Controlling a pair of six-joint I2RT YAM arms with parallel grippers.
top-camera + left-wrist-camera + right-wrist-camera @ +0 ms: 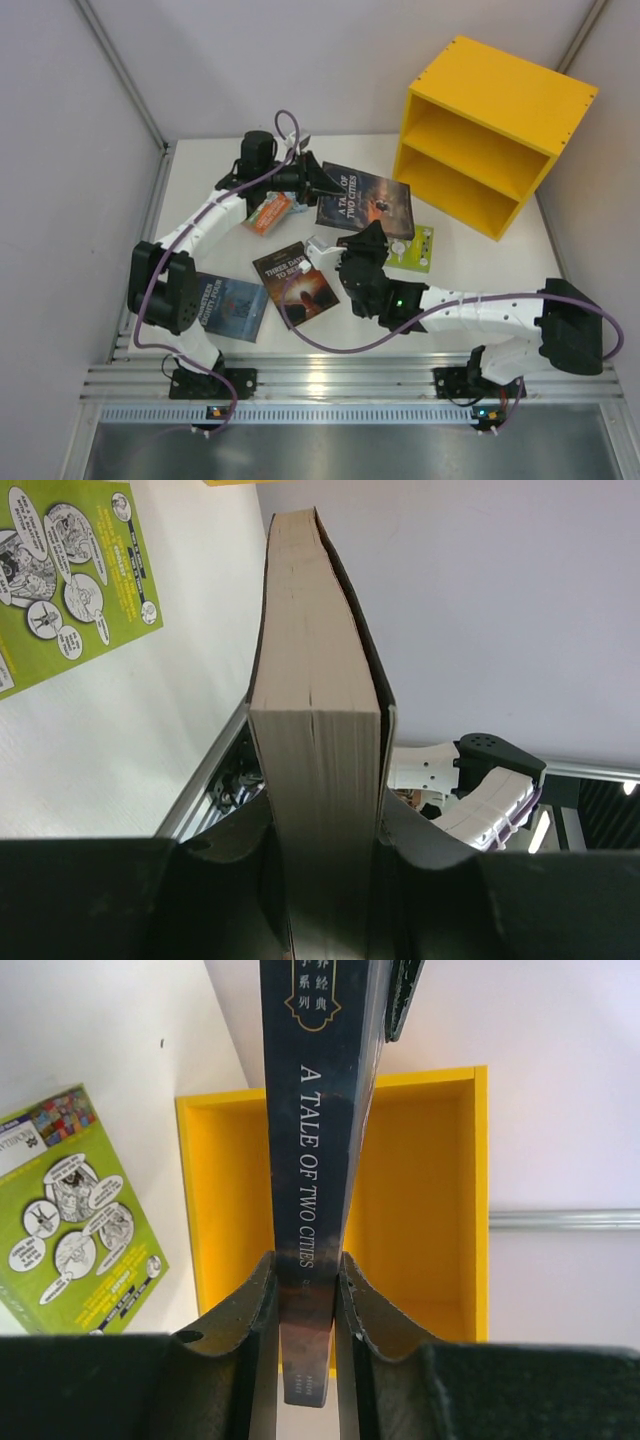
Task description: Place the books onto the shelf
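One dark book (365,200), L hand (322,830) clamped on pages, R hand (307,1265) clamped on spine, shelf (430,1190) beyond

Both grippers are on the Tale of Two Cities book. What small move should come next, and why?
Probably the left gripper should open. The Tale of Two Cities book is pinched at its page edge by the left and at its spine by the right gripper, whose camera faces the open yellow shelf, so the right arm seems placed to slide it in.
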